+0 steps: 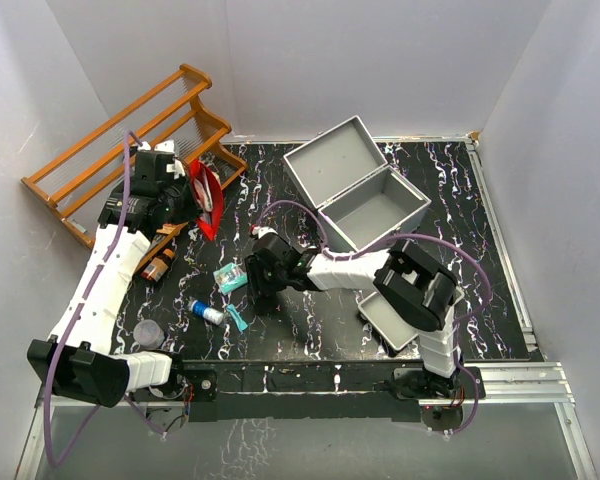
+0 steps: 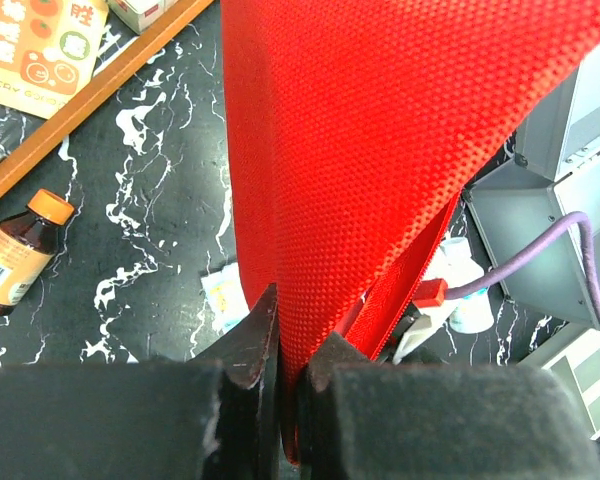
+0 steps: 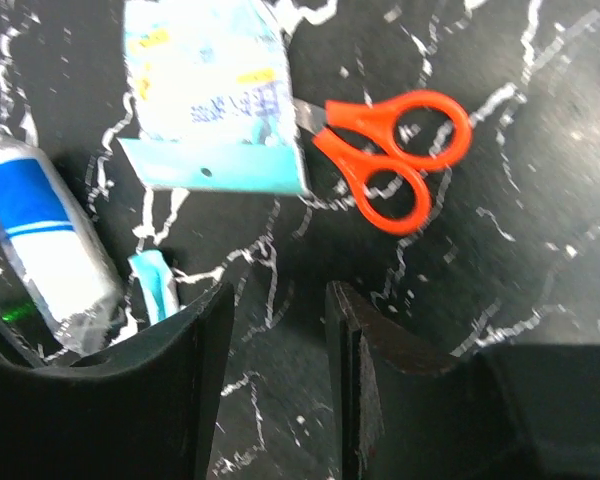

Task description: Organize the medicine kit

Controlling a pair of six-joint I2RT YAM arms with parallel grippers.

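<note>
The medicine kit (image 1: 332,162), a light-grey metal case, stands open at the back middle of the table. My left gripper (image 1: 185,187) (image 2: 292,335) is shut on a red fabric pouch (image 1: 206,195) (image 2: 380,150), held up beside the wooden rack with its zipper edge hanging. My right gripper (image 1: 264,295) (image 3: 278,300) hovers open just over the dark table, with nothing between its fingers. Just beyond it lie orange-handled scissors (image 3: 395,150), a light-blue packet (image 3: 210,100) (image 1: 230,278), a blue-and-white tube (image 3: 45,240) (image 1: 206,313) and a small teal piece (image 3: 158,285).
An orange-brown wooden rack (image 1: 130,140) leans at the back left. A brown bottle with an orange cap (image 2: 20,245) (image 1: 158,265) lies under the left arm. A grey tray (image 1: 385,320) sits by the right arm, a small grey cup (image 1: 148,332) at the front left.
</note>
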